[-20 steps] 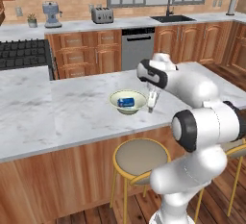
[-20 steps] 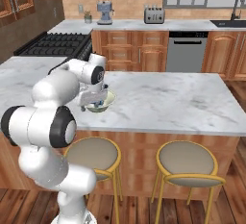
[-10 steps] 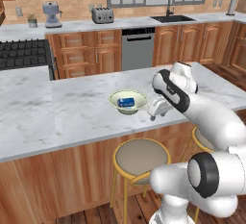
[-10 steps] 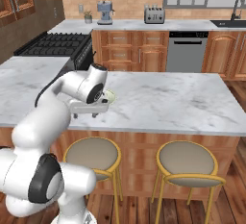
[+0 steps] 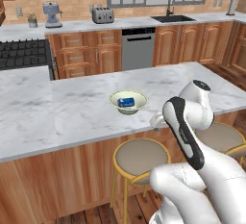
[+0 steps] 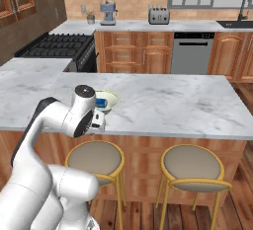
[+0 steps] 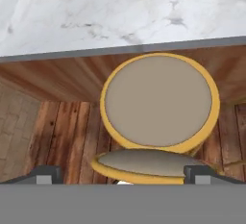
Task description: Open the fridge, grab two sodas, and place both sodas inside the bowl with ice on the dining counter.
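Hanging off near edge of dining counter [image 5: 72, 107], gripper [image 7: 120, 172] spread wide, empty, over stool [image 7: 158, 104]. Bowl [image 5: 128, 101] with blue can [image 5: 126, 102] lies beyond fingertips, farther in on slab. Second soda unplaced, likely next.

White robot arm folded at the elbow, hand pointing downward, gripper [image 7: 120, 172] with both dark fingertips [image 7: 47, 172] spread wide apart, holding nothing.

glossy marble dining counter [image 5: 86, 107] (wood-panelled base); smooth glazed bowl [image 5: 128, 101]
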